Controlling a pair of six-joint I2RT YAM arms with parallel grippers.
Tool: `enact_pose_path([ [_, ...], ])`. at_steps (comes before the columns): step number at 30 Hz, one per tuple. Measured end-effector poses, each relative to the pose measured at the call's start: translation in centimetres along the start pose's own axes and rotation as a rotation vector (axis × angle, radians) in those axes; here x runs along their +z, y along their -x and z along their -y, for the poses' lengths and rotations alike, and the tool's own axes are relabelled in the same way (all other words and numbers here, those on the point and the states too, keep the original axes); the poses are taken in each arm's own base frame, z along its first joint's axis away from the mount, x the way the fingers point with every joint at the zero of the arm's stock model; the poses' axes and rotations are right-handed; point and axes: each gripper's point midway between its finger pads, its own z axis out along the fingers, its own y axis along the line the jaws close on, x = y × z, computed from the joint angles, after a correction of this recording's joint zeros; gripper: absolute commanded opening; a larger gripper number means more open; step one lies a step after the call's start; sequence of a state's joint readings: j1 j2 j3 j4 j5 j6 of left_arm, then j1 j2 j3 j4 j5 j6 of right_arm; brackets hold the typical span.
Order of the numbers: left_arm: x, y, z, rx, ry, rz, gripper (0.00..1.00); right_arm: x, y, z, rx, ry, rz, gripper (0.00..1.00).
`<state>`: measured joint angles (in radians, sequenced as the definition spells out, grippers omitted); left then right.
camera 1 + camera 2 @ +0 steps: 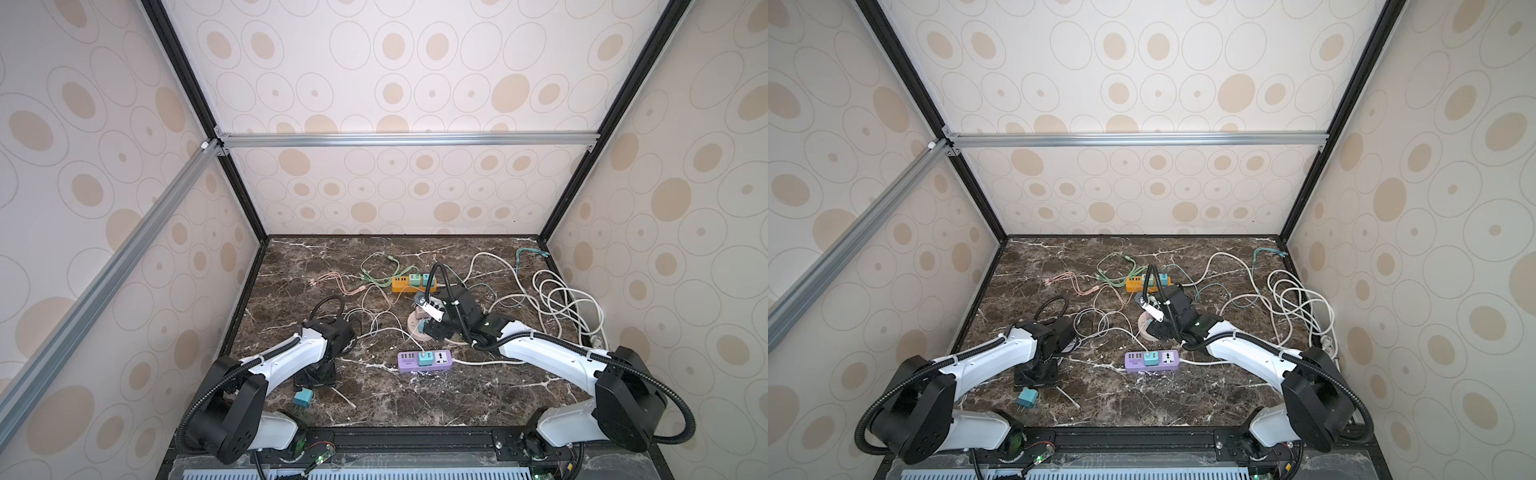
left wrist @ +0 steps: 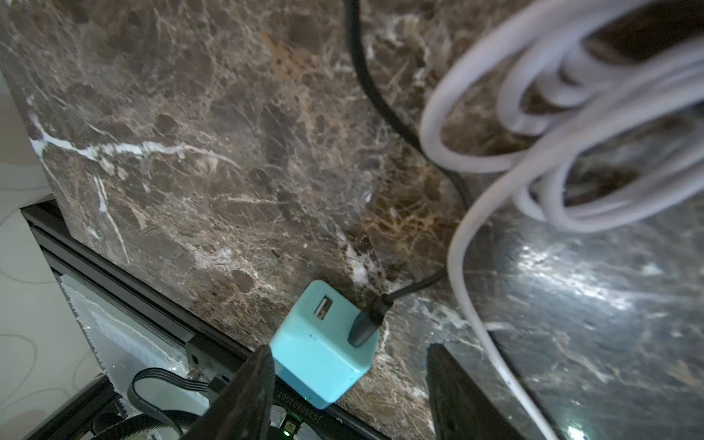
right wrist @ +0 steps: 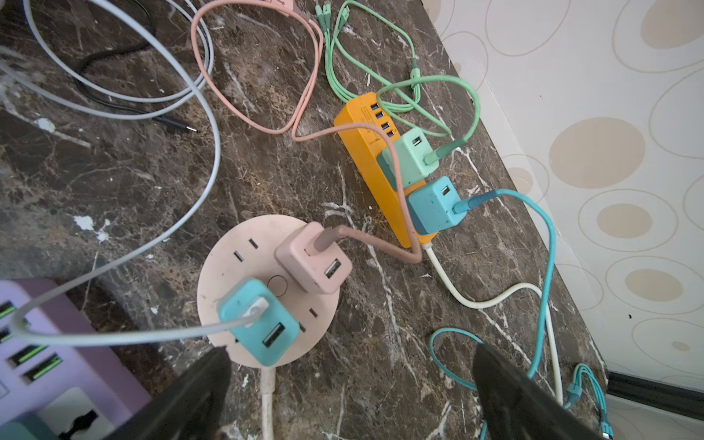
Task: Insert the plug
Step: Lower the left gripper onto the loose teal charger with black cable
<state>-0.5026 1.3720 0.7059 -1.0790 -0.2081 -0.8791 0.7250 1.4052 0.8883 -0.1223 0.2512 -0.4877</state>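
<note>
The plug (image 2: 322, 343) is a teal charger cube with a black cable (image 2: 356, 45) in one of its two USB ports. It lies on its side on the bench (image 2: 190, 152), close to the front edge, not yet lifted. My left fingers (image 2: 244, 396) stand part open astride it: one touches a side of the cube and the other is clear of it, so I have no hold on it. My right fingers (image 3: 510, 392) are spread wide and empty above the round pink hub (image 3: 228, 263), where a teal charger (image 3: 259, 324) and a pink charger (image 3: 312, 259) sit plugged in.

I judge the job barely begun — gripping, lifting, turning the prongs down, carrying and pressing home are all left. The likeliest target seems the free socket on the purple strip (image 1: 405, 362); the orange strip (image 1: 401, 284) at the back looks full.

As for writing, a label (image 2: 301, 410) below the bench edge reads, upside down, roughly JG250802007. The small print on both strips is too fine to read.
</note>
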Motion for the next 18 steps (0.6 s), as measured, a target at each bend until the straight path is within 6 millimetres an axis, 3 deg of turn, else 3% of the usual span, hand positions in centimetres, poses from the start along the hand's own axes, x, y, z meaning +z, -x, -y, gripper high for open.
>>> enact_pose_path([
  [3,0.0,0.0,0.0,-0.021,0.000,0.001,0.62,0.0,0.1,0.2,-0.006,-0.011,0.002,0.99],
  [6,-0.1,0.0,0.3,-0.049,-0.023,0.011,0.49,0.0,0.2,0.4,-0.010,-0.018,0.008,1.00],
  [11,0.4,0.0,1.4,-0.070,-0.083,0.020,0.46,0.6,0.1,0.1,-0.021,-0.016,0.000,0.99],
  [14,0.7,0.5,1.1,-0.064,-0.032,0.029,0.45,0.8,-0.1,0.0,-0.029,-0.014,-0.006,1.00],
  [18,1.3,1.1,0.4,-0.034,0.064,0.032,0.36,0.8,-0.1,0.1,-0.033,-0.018,-0.008,1.00],
])
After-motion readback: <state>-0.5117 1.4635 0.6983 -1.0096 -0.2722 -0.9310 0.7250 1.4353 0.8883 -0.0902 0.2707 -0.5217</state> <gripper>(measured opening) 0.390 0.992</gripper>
